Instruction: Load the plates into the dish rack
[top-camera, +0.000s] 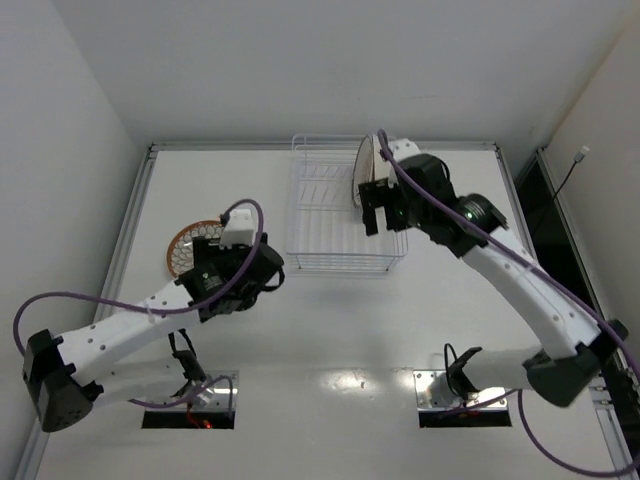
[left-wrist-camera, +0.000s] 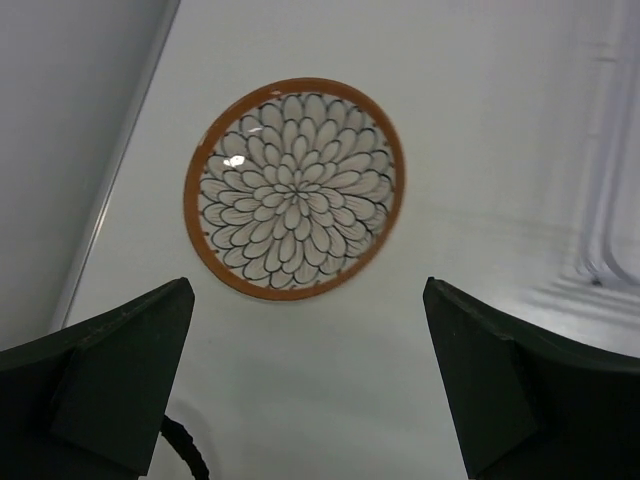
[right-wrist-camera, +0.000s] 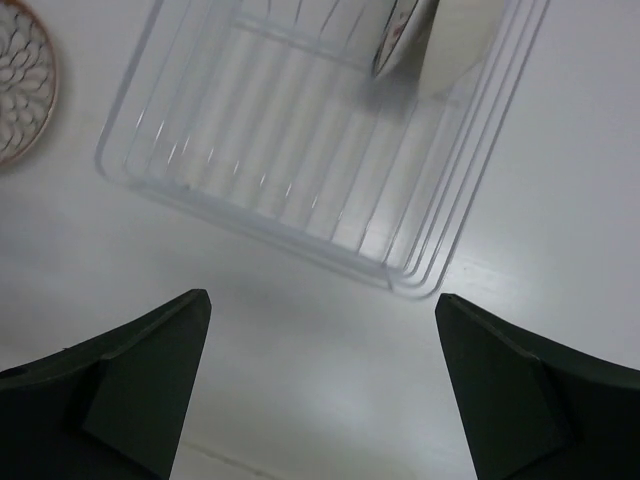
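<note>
Arm bases are sitting closest to us in the overhead view, and beyond them the left gripper (top-camera: 208, 262) is hanging over the flat plate (top-camera: 177, 250), which is lying face up on the table (top-camera: 330, 330), well left of the dish rack (top-camera: 300, 215). The right gripper (top-camera: 385, 215) is hovering at the rack's right side, just beside the standing plate (top-camera: 367, 165), which is resting on edge in the slots. Through the left wrist we are seeing our dark fingers (left-wrist-camera: 110, 370) spread wide and empty, with the flat plate (left-wrist-camera: 295, 190) lying straight ahead, centred between them and apart from them. Being round, it is offering no long axis, so we are judging that the grasp is depending on reaching its rim. Through the right wrist we are seeing those jaws spread and empty too, above the rack's near rail (right-wrist-camera: 270, 225), while the standing plate (right-wrist-camera: 455, 45) is leaning in the far corner; whether a second is resting against it we cannot tell. We are judging the left arm far nearer the flat plate.
</note>
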